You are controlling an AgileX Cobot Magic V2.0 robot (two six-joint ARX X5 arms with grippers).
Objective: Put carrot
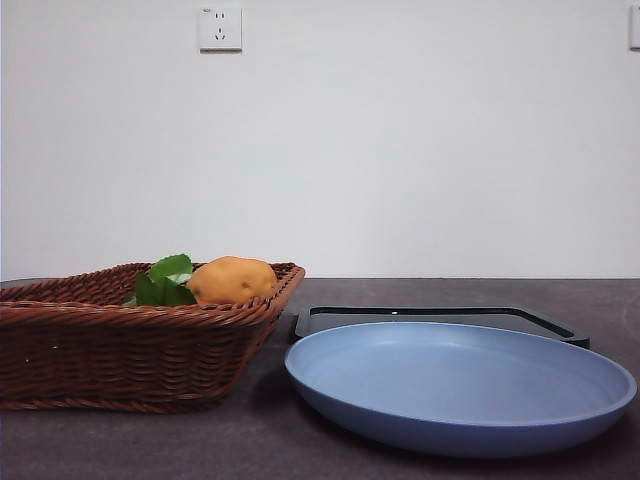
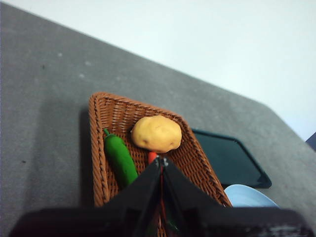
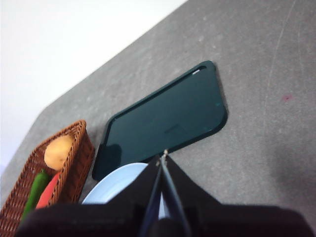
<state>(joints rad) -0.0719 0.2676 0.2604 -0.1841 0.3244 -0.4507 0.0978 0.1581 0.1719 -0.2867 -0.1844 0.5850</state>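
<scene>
The carrot lies in the brown wicker basket (image 1: 120,350). In the front view only its green leaves (image 1: 165,282) show above the rim, next to the potato (image 1: 232,280). In the left wrist view a bit of its red-orange body (image 2: 152,157) shows just past the jaws. In the right wrist view its red-orange body (image 3: 49,191) lies in the basket (image 3: 76,148). My left gripper (image 2: 161,164) is shut and empty, high above the basket (image 2: 106,111). My right gripper (image 3: 163,159) is shut and empty, raised short of the blue plate (image 3: 116,185). Neither gripper shows in the front view.
A yellow-brown potato (image 2: 156,133) and a long green vegetable (image 2: 120,159) share the basket. A blue plate (image 1: 460,385) stands right of the basket at the front. A flat black tray (image 1: 440,318) lies behind it, also seen in the right wrist view (image 3: 168,121).
</scene>
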